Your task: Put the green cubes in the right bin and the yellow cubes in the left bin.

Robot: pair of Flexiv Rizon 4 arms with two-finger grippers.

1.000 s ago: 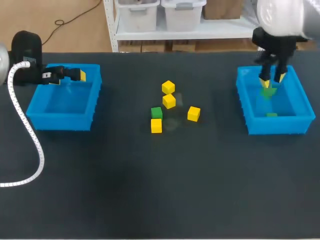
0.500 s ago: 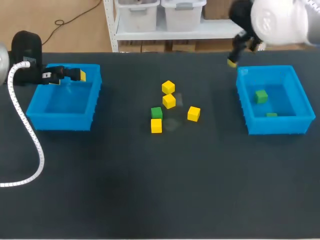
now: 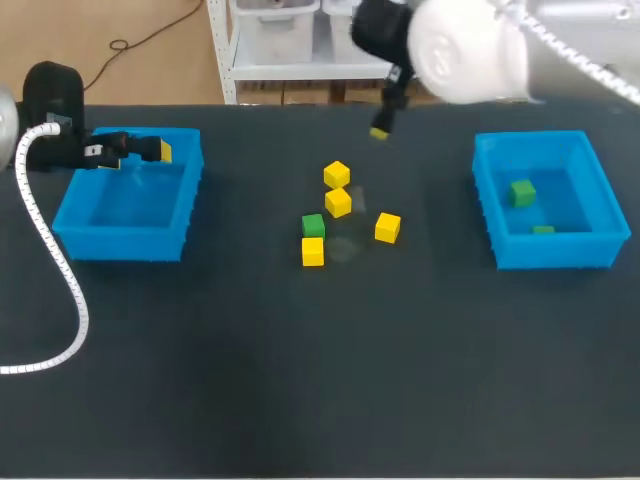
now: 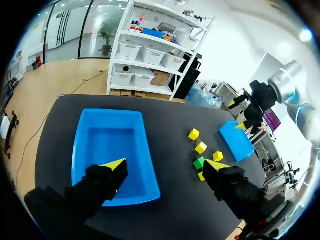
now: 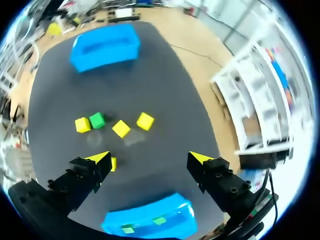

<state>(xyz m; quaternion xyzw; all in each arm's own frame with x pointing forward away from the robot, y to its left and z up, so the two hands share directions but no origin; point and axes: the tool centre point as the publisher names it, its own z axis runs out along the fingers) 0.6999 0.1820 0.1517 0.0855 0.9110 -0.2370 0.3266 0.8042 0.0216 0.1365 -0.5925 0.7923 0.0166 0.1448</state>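
Right hand [image 5: 150,159]: open wide and empty, hanging above the table [image 3: 300,380], loose cubes ahead of and below the fingers.
Left hand [image 4: 166,167]: open, nothing between the fingers, poised over the left bin [image 4: 111,150].
Green cube [image 3: 313,226]: the only one loose on the table, ahead of the right hand, touching or nearly touching a yellow one.
Yellow cubes [image 3: 338,202]: four loose, clustered around the green; one shows just beside a right-hand finger in the wrist view.
Right bin [image 3: 497,215]: well apart from the right hand, off to its outer side, two green cubes [image 3: 521,193] inside.
Risk, crowding: fingers closing on the green cube likely to catch or shove its yellow neighbour. Cause: hardly any gap between the two.
Risk, wrong pick: two cubes pinched together, or a yellow carried to the right bin.
Risk, scatter: a finger landing on a cube's top instead of beside it, knocking the cluster apart.
Risk, arms: both hands reaching for the middle at once — a collision over the cluster.
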